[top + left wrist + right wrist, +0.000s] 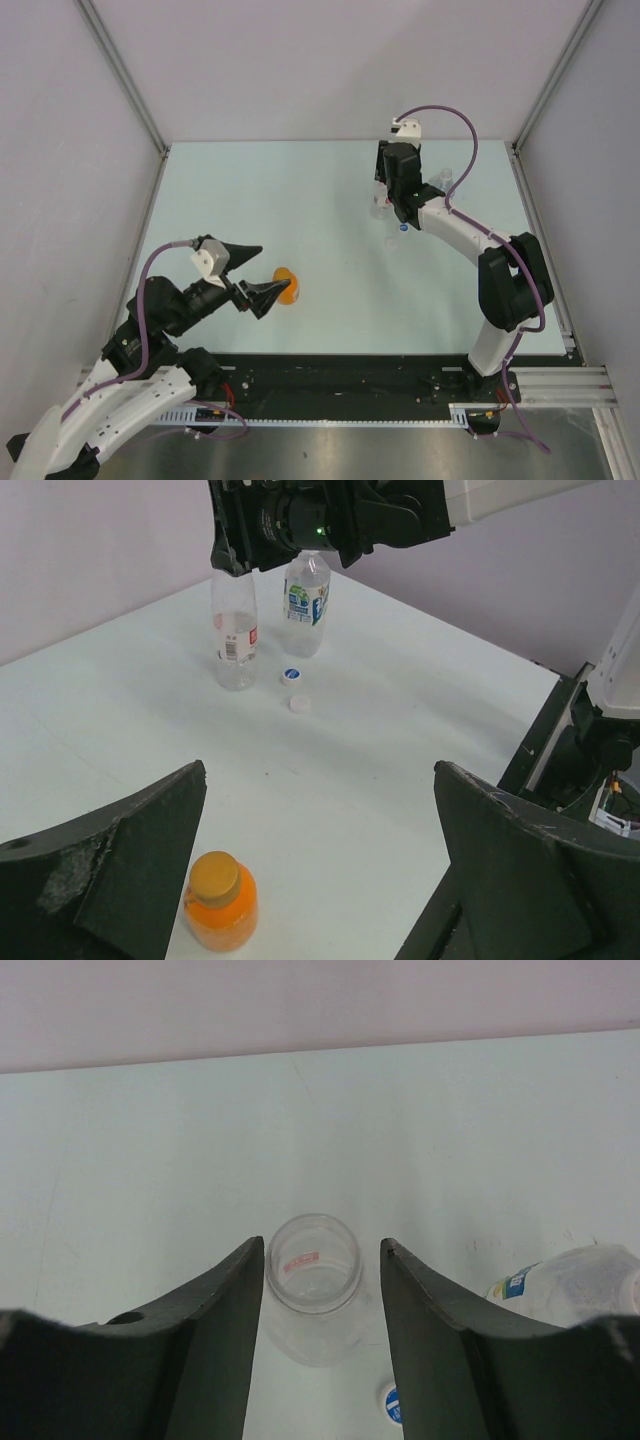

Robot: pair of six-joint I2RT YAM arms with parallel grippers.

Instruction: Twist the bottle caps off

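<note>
Caps lie loose: the blue cap [291,675] and white cap [299,704] rest on the desk [420,730] mid-frame in the left wrist view, just beside the red-label bottle [235,640] and blue-label bottle [305,600]. The right claw [321,1243] straddles the red-label bottle's open mouth, jaws slightly apart, not clamping. The left claw [320,780] gapes wide above the orange bottle [220,915] (orange cap [215,877] on) at lower left.

Left arm [150,325] sits low, elbow folded, forearm angled forward and right. Left gripper [272,268] is held level, jaws spread fully wide. Right arm [465,232] is stretched forward and left. Right gripper [320,1250] points forward and slightly down, jaws parted narrowly.
</note>
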